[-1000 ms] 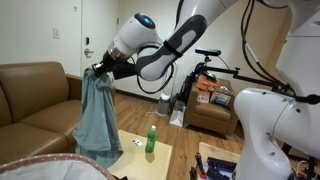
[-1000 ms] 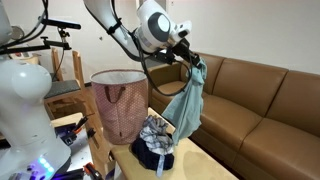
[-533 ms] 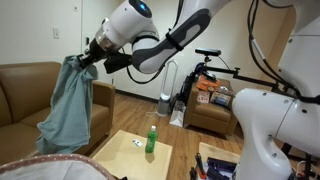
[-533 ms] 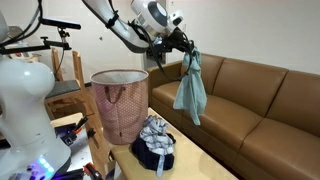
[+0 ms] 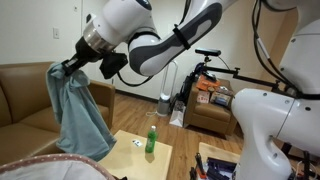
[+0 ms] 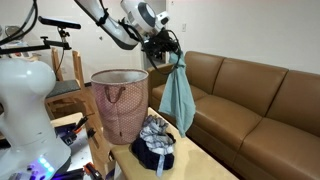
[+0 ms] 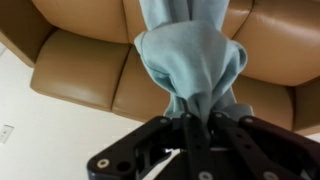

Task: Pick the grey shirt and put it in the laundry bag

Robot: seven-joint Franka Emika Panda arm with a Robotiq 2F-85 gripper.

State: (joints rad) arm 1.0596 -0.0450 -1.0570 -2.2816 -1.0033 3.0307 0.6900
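Note:
The grey shirt (image 5: 78, 115) hangs in the air from my gripper (image 5: 68, 69), which is shut on its top. In an exterior view the shirt (image 6: 178, 95) dangles from the gripper (image 6: 176, 58) between the laundry bag (image 6: 119, 102) and the brown sofa (image 6: 250, 100), a little above the bag's rim height and to its side. The laundry bag is a tall pink mesh hamper on the table. In the wrist view the shirt (image 7: 190, 60) bunches between the black fingers (image 7: 190, 125), with the sofa behind it. The bag's rim (image 5: 45, 165) shows at the bottom of an exterior view.
A pile of dark patterned clothes (image 6: 155, 142) lies on the low table (image 5: 140, 158) beside the bag. A green bottle (image 5: 151, 139) stands on the table. A brown armchair with clutter (image 5: 210, 100) and a white robot base (image 5: 270, 130) stand nearby.
The gripper has carried the hanging shirt sideways and a little up, toward the laundry bag. The shirt swings beneath it.

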